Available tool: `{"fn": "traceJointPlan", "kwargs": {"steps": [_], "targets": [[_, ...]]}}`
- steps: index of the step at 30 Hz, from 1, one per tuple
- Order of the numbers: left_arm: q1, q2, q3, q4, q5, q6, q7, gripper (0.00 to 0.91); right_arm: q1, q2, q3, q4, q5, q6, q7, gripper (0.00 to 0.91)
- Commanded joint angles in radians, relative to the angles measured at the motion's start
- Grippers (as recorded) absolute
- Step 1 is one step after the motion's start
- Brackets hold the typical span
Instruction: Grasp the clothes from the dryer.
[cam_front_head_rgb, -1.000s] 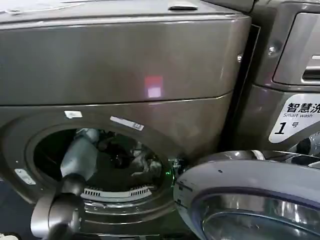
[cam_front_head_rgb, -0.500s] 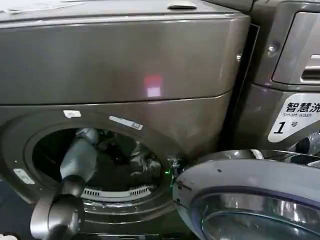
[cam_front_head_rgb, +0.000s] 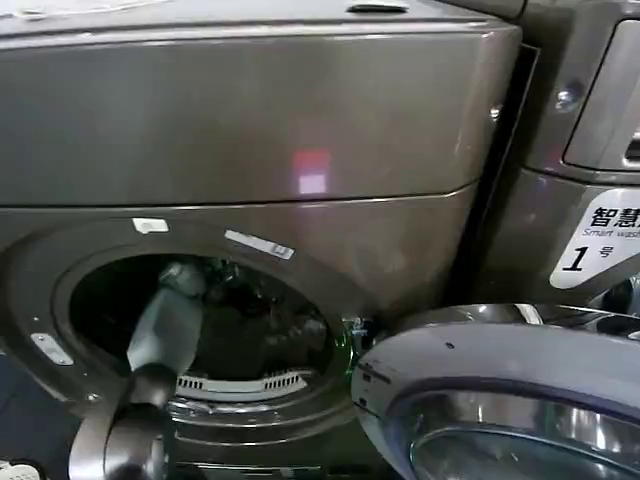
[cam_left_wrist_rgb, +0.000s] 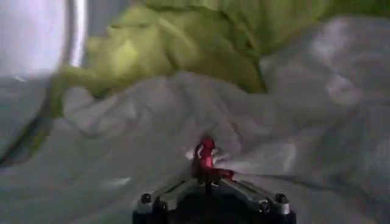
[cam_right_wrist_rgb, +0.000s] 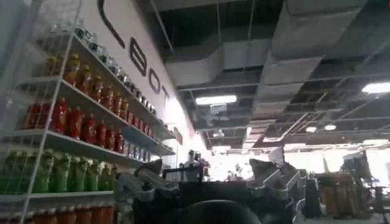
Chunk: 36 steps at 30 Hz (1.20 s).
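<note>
- My left arm reaches through the round porthole of the dryer (cam_front_head_rgb: 250, 130), whose grey windowed door (cam_front_head_rgb: 500, 400) hangs swung open toward my right.
- The left claw (cam_left_wrist_rgb: 210, 182) sits low against the clothes (cam_left_wrist_rgb: 183, 103), a rumpled white-grey heap inside the drum with a lime-green piece (cam_left_wrist_rgb: 183, 45) lying behind it.
- Right at the claw's tip there is a small red piece (cam_left_wrist_rgb: 206, 155), pinched between its fingertips. The claw is closed.
- My right claw (cam_right_wrist_rgb: 210, 189) is parked well away from the dryer, aimed up at the ceiling and the shelves of bottles (cam_right_wrist_rgb: 73, 122), with its fingers standing apart and nothing between them.
- I judge this to be the grasping step: the claw has reached the heap, but nothing looks lifted yet.
- Next I would need a straight pull back out through the porthole without snagging its rim.
</note>
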<state>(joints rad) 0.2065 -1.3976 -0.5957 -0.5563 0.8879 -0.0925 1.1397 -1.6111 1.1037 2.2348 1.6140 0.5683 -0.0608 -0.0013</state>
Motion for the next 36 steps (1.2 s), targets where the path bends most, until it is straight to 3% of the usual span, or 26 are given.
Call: {"fn": "traceJointPlan", "kwargs": {"steps": [1,5,10,12,14,18,36], "targets": [[0.084,-0.053,0.006,-0.275,-0.395,0.096,-0.485,0.0,0.005,0.008,-0.007,0.043,0.008,-0.029,0.0,0.907],[0.094,-0.057,0.012,-0.317,-0.443,0.141,-0.607,0.0,0.009,0.005,-0.01,0.047,0.011,-0.026,0.003,0.907],[0.098,-0.071,0.015,-0.391,-0.589,0.258,-0.775,0.0,0.014,0.01,-0.018,0.06,0.013,-0.027,0.004,0.907],[0.093,-0.081,0.013,-0.405,-0.631,0.283,-0.841,0.0,0.018,0.015,-0.009,0.088,0.026,-0.054,-0.003,0.907],[0.082,-0.086,0.015,-0.405,-0.674,0.301,-0.896,0.0,0.019,0.014,-0.007,0.105,0.035,-0.094,0.023,0.907],[0.068,-0.094,0.015,-0.422,-0.773,0.337,-0.982,0.0,0.005,0.02,-0.018,0.099,0.038,-0.016,-0.007,0.907],[0.054,-0.114,0.023,-0.462,-0.867,0.363,-1.043,0.0,0.007,0.021,-0.013,0.07,0.03,-0.01,-0.001,0.907]]}}
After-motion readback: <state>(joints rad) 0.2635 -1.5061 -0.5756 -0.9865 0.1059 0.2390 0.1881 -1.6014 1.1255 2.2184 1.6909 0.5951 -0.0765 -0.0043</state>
